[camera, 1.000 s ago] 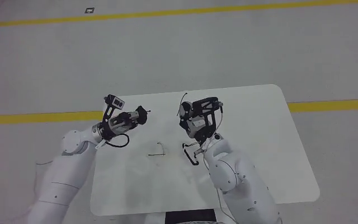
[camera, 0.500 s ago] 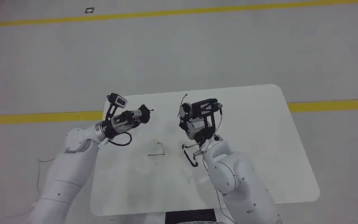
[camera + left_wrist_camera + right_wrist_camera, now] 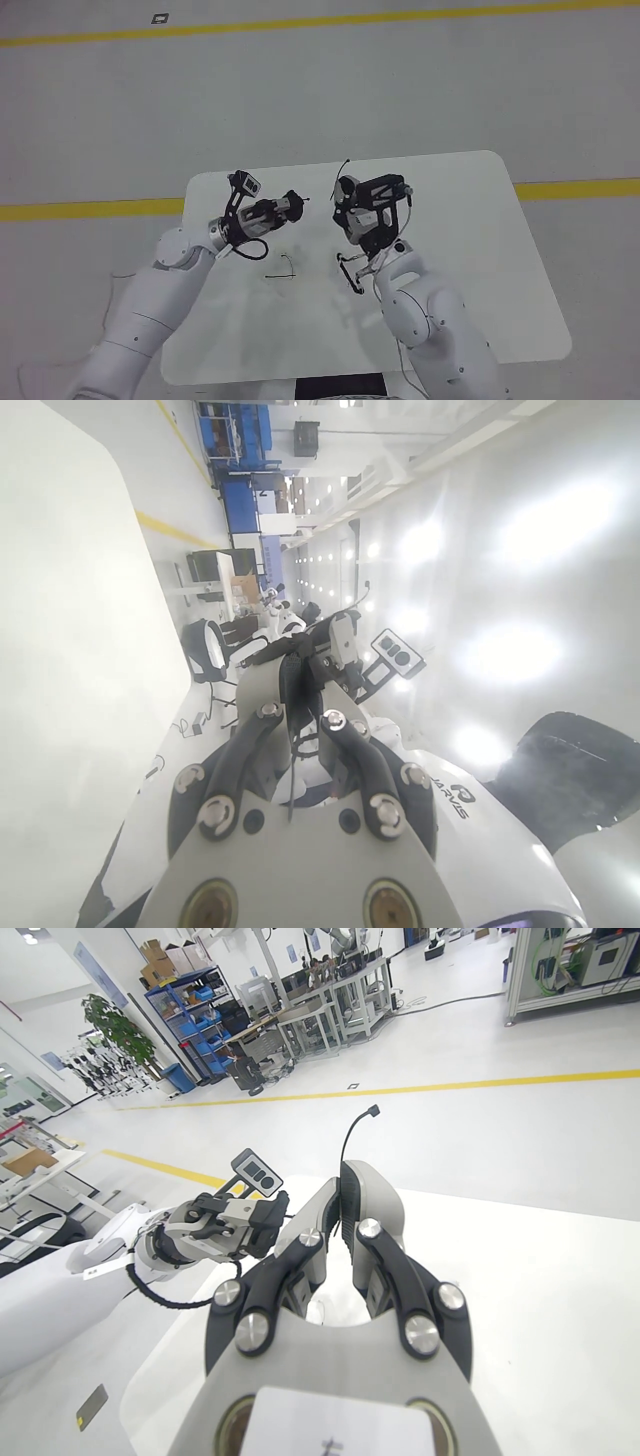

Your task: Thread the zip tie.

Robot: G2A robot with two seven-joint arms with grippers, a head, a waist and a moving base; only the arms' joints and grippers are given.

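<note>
My right gripper (image 3: 345, 196) (image 3: 341, 1174) is held above the white table (image 3: 470, 260), shut on a black zip tie (image 3: 350, 1135). The tie's strap curves up out of the fingertips and ends in its square head (image 3: 372, 1111). My left gripper (image 3: 293, 204) (image 3: 298, 648) hangs a short way to the left of it at about the same height, shut on another thin black zip tie (image 3: 292, 770) whose strap runs back between the fingers. The left gripper (image 3: 272, 1218) points toward the right one, and a small gap separates them.
A third black zip tie (image 3: 286, 268) lies bent on the table below the two grippers. A black loop (image 3: 346, 276) hangs by the right forearm. The table's right half (image 3: 480, 230) is bare; yellow floor lines run beyond it.
The left gripper has moved rightward with its tie, closing most of the gap to the right gripper. The right gripper has shifted slightly right with its tie.
</note>
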